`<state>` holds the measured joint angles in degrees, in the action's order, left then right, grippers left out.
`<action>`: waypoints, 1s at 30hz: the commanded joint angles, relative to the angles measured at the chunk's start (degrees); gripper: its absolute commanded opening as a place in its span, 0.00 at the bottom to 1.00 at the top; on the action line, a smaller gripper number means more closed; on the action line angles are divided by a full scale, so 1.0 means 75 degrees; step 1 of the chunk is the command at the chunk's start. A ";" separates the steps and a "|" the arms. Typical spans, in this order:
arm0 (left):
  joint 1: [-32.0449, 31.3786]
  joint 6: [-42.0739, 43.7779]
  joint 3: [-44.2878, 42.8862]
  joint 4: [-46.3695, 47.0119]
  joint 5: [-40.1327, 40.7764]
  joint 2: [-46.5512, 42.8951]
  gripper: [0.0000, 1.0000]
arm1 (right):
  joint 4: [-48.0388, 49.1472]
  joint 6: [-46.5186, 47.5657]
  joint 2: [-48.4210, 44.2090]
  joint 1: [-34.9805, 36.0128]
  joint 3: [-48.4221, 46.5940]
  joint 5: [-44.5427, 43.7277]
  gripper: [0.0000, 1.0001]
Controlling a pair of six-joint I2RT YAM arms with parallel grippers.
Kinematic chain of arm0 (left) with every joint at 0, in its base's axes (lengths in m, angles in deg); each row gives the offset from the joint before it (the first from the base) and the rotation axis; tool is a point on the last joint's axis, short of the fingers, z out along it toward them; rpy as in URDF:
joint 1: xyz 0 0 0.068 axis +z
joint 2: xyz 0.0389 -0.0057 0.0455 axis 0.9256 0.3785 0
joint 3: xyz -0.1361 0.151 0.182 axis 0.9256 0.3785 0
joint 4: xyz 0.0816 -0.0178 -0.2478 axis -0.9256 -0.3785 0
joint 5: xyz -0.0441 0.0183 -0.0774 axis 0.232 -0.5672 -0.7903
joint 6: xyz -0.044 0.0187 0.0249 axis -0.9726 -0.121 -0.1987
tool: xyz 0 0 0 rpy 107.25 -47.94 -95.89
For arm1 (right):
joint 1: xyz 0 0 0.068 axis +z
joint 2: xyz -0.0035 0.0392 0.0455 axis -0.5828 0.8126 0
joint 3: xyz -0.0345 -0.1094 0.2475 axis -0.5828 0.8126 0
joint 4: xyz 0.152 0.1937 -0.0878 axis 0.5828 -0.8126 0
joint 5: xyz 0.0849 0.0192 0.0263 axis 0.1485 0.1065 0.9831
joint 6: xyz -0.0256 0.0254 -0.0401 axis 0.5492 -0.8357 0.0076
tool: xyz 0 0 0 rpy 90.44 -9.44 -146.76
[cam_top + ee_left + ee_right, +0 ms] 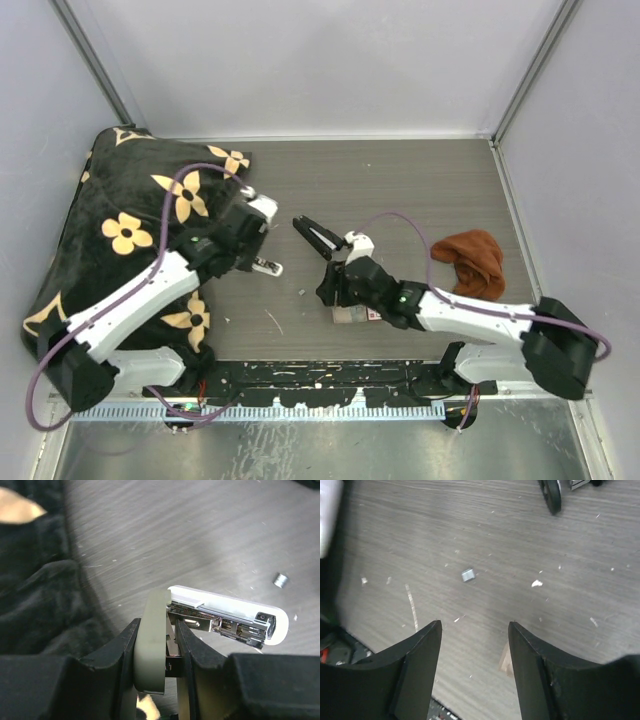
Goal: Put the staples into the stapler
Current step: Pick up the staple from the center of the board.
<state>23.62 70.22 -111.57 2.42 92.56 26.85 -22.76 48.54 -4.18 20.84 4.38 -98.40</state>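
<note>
The left gripper [157, 630] is clamped on the hinge end of the opened stapler [235, 612], its tray pointed toward the staples [467, 574], which are seen loose on the table [580, 550] just ahead of the spread, empty right gripper [475, 630].

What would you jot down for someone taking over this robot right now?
Left gripper: shut on the stapler, which stands open with its metal channel showing.
Right gripper: open and empty, above the table.
The staples, a small silvery block, lie loose on the table between the arms. A small box sits partly hidden under the right arm.
Done: stapler held and opened.
Left: pick up the staples, slide them into the channel, close the stapler.
</note>
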 commanded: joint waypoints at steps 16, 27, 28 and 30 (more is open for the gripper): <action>0.1702 -0.0074 0.0678 0.0774 -0.1023 -0.1750 0.00 | -0.1613 0.0714 0.4591 0.0569 -0.4049 -0.2023 0.53; 0.1702 -0.0120 0.0734 0.0821 -0.1356 -0.1786 0.00 | -0.2780 -0.0352 0.5425 0.0865 -0.4935 -0.2602 0.46; 0.1700 -0.0126 0.0742 0.0821 -0.1377 -0.1795 0.00 | -0.2863 -0.0412 0.5440 0.0896 -0.4946 -0.2675 0.45; 0.1694 -0.0126 0.0747 0.0821 -0.1419 -0.1769 0.00 | -0.2959 -0.0530 0.5429 0.0916 -0.4933 -0.2721 0.43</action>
<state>36.03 69.96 -105.67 4.94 83.12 14.65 -41.93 48.19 36.87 26.85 -30.53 -114.69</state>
